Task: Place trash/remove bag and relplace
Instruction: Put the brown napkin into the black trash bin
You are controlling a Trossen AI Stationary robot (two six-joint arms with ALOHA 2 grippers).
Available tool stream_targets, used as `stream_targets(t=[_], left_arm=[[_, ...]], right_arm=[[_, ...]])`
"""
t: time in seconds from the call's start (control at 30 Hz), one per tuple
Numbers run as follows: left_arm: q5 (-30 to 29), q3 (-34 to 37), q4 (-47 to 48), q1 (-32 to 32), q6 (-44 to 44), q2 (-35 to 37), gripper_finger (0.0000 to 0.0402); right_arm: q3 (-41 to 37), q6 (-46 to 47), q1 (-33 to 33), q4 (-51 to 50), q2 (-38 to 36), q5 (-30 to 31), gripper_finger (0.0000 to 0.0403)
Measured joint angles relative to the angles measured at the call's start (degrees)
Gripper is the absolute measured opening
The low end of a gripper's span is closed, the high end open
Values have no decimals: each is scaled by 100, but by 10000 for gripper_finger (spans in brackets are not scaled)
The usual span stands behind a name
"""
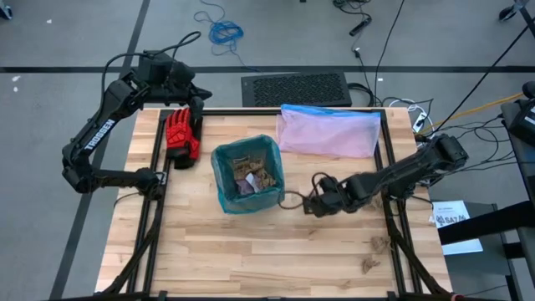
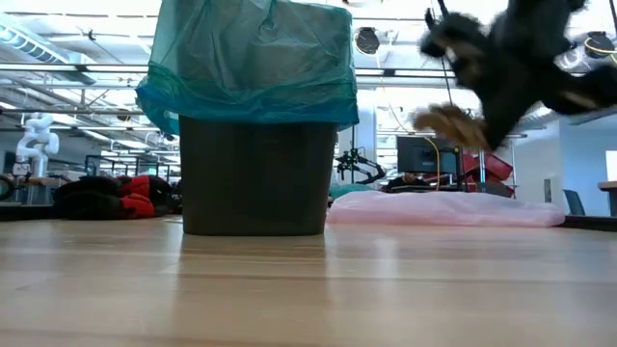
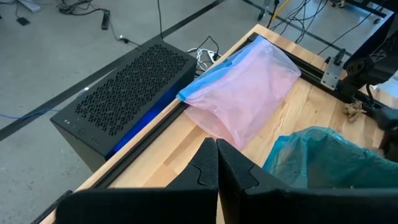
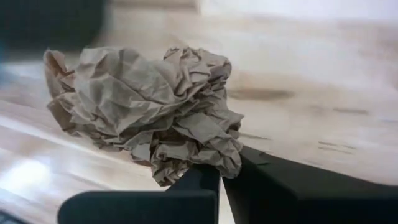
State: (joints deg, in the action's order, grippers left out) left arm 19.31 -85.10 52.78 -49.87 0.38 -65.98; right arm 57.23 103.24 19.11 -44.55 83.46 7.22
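Left gripper (image 1: 197, 107) closed, empty, at desk (image 1: 251, 251) back-left corner over red glove (image 1: 180, 134). Teal bag (image 1: 224, 191) lining bin (image 2: 255, 173) mid-desk, trash inside. Pink bag (image 1: 328, 131) by back edge. Right gripper (image 1: 311, 201) just right of bin, clamped on crumpled paper (image 4: 146, 112).

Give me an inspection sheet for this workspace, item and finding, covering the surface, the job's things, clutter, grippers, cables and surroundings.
Surface: wooden table, dark frame rails along its edges.
Job's things: teal-green bag lines the dark bin, mouth open, crumpled trash already inside.
Clutter: pale pink bag lying flat at the far edge; red glove at the far left corner.
Grippers: right gripper holds a crumpled brown paper ball above the table, beside the bin. Left gripper shut, empty, at the far left corner.
Cables: blue cable on the floor; a tangle past the far right corner.
Surroundings: black perforated box on the floor behind the table.
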Motion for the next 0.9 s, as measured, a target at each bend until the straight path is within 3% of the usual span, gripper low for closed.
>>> stream_targets(t=[0.27,0.43,0.57,0.9], left_arm=[[0,0,1,0,0,0,0],[2,0,1,0,3,0,0],[1,0,0,0,42,0,0],[2,0,-14,0,4,0,0]], right_arm=[[2009,-743,-504,-1810,0,1138,0],[3078,-2550,-966,-1692,-10,1536,0],[3676,-4071,-1397,-1290,165,1450,0],[5336,-6563,-2199,-1280,1631,25,1]])
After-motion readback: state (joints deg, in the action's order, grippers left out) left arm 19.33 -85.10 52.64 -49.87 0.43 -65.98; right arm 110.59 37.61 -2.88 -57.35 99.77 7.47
